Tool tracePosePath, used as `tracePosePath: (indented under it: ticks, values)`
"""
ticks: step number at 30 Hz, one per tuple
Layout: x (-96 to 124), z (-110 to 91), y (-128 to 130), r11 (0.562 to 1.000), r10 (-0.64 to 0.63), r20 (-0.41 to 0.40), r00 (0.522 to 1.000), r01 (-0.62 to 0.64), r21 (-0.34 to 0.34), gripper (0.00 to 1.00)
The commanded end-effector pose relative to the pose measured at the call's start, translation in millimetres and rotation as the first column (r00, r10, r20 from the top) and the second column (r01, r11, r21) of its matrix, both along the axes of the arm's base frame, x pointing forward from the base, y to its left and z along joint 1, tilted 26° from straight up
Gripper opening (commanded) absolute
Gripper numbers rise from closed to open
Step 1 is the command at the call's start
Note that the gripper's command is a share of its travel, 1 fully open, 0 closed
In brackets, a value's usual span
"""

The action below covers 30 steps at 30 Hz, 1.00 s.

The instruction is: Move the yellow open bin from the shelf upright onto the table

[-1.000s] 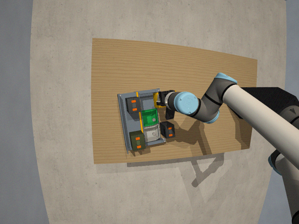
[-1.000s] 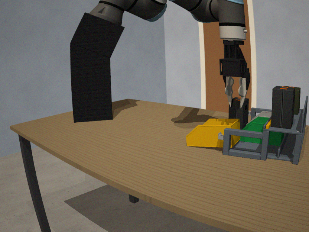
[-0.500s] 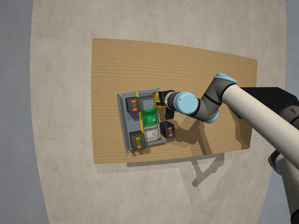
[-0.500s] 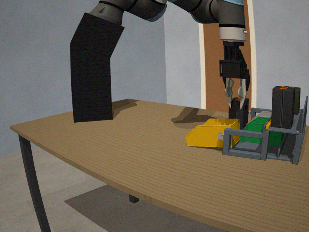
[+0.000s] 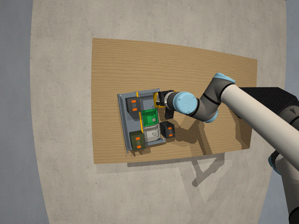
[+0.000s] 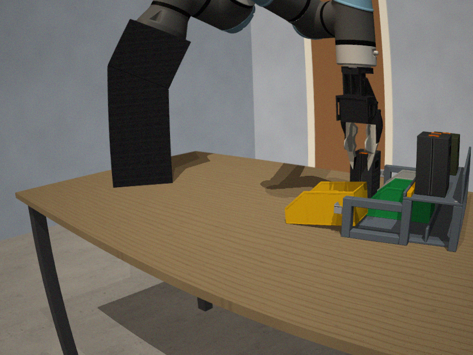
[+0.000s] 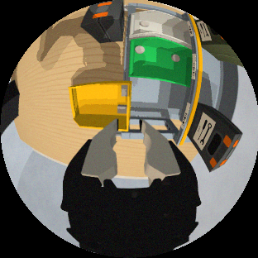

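overhead, top view: grey shelf (image 5: pixel 125 122) on the wooden table (image 5: pixel 169 62); yellow open bin (image 5: pixel 155 99) at the shelf's front edge, mostly hidden by the gripper (image 5: pixel 161 97). green bin (image 5: pixel 149 117) and grey bin (image 5: pixel 152 133) sit in the shelf bays beside it. one black case (image 5: pixel 168 129) stands on the table just off the shelf.

exterior view: yellow open bin (image 6: pixel 324 208) upright, drawn most of the way out, its rear end between the shelf (image 6: pixel 405 221) posts. gripper (image 6: pixel 359 156) hangs above it, not touching, fingers narrowly apart, holding nothing.

wrist view: fingers with a bare gap between; yellow open bin (image 7: pixel 99 105) beyond the tips, a small grey part (image 7: pixel 122 108) inside.
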State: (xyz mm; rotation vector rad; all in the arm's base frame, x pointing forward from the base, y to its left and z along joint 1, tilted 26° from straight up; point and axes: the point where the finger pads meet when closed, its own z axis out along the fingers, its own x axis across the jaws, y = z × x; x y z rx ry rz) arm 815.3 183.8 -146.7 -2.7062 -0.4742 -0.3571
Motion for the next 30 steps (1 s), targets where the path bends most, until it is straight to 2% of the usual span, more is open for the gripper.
tracePosePath:
  ticks: [1, 14, 19, 30]
  values:
    - [2, -5, 2, 1.0, 0.0, 0.001, 1.0, 0.0, 0.0, 0.2]
    - [2, -7, 3, 1.0, 0.0, 0.001, 1.0, 0.0, 0.0, 0.2]
    - [3, -16, 7, 1.0, 0.0, 0.001, 1.0, 0.0, 0.0, 0.2]
    - [3, -16, 7, 1.0, 0.0, 0.001, 1.0, 0.0, 0.0, 0.2]
